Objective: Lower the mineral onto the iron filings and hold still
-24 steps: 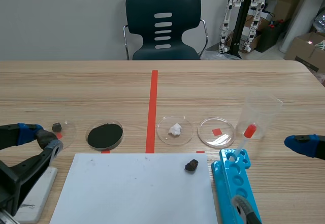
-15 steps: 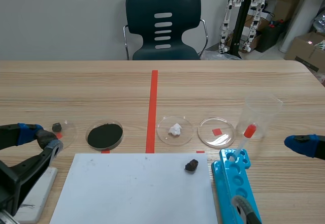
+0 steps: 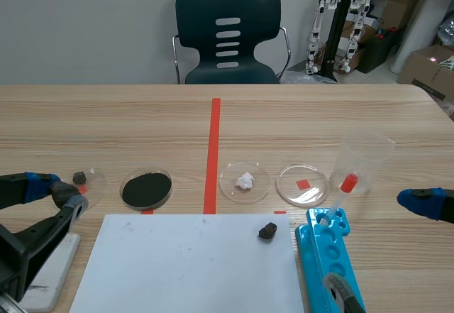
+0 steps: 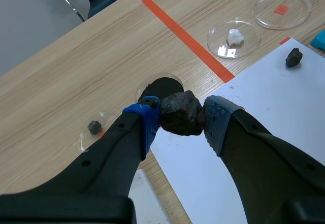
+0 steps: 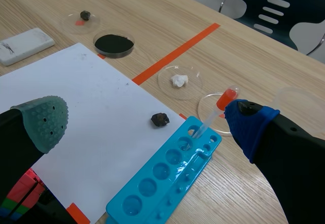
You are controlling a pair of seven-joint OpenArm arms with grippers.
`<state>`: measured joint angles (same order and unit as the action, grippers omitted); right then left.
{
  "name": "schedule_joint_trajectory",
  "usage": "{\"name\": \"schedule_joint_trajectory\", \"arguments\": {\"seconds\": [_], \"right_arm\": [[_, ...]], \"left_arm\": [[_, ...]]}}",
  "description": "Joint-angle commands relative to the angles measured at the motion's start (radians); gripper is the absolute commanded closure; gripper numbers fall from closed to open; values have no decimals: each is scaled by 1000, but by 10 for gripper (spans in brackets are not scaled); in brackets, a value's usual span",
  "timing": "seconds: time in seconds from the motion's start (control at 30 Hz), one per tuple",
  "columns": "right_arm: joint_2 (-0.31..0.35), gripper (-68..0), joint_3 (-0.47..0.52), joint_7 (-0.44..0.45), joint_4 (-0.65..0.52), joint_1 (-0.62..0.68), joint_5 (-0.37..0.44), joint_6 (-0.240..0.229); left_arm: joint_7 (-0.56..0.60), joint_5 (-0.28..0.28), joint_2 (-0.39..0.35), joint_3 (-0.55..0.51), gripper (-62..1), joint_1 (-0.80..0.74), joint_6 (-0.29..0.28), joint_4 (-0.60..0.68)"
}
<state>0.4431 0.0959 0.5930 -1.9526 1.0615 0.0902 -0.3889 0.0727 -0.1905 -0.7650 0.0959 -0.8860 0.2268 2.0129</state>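
The left tool [image 4: 182,120] is clamped on the mineral [image 4: 180,113], a rough dark brown lump pressed between its two blue dotted pads [image 4: 148,120], so that the fingers stand apart with the stone filling the gap. The iron filings [image 4: 163,88] lie as a black layer in a shallow clear dish just ahead of this tool, partly hidden behind the mineral and one finger. In the scene view the tool sits beside that dish, apart from it, and the mineral is not on the filings. Off to one side of the left tool, nearer than the filings, a smaller clear dish [image 4: 87,134] holds a dark pebble [image 4: 94,127]. Under and ahead of the tool's other finger spreads a white sheet of paper [image 4: 274,117], and a small dark stone [image 4: 293,58] rests near the sheet's far corner. Beyond the sheet, across an orange-red tape line, a dish with a white lump [image 4: 232,37] stands beside an empty dish [image 4: 281,10] over a red tape square. The right tool [image 5: 147,121] is spread wide with nothing in it, one grey-green pad and one blue pad far apart above the surface [image 5: 127,5]. Below and between its fingers lies a bright blue well tray [image 5: 165,181], with a dropper with a red bulb [image 5: 216,111] leaning up out of the tray's far end. A clear beaker [image 3: 365,158] stands just beyond that dropper, and a flat white block [image 5: 24,45] lies well off past the paper's edge. A dark chair [image 3: 227,33] stands behind the surface's far side.
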Motion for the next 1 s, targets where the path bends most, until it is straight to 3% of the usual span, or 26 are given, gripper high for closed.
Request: {"name": "schedule_joint_trajectory", "arguments": {"seconds": [0.0, 0.27, 0.57, 0.8, 0.97], "right_arm": [[0, -653, 1, 14, -12, 0, 10, 0], [0, -653, 1, 14, -12, 0, 10, 0], [0, -653, 1, 14, -12, 0, 10, 0], [0, -653, 1, 14, -12, 0, 10, 0], [0, -653, 1, 14, -12, 0, 10, 0]], "left_arm": [[13, 1, 5, 3, -116, 5, 2, 10], [0, -24, 5, 5, -116, 33, 2, 10], [-93, -201, 10, 26, -116, 192, -9, -26], [-248, -213, 130, 89, -116, 414, -18, -149], [-415, -210, 209, 161, -116, 592, -70, -255]]}}
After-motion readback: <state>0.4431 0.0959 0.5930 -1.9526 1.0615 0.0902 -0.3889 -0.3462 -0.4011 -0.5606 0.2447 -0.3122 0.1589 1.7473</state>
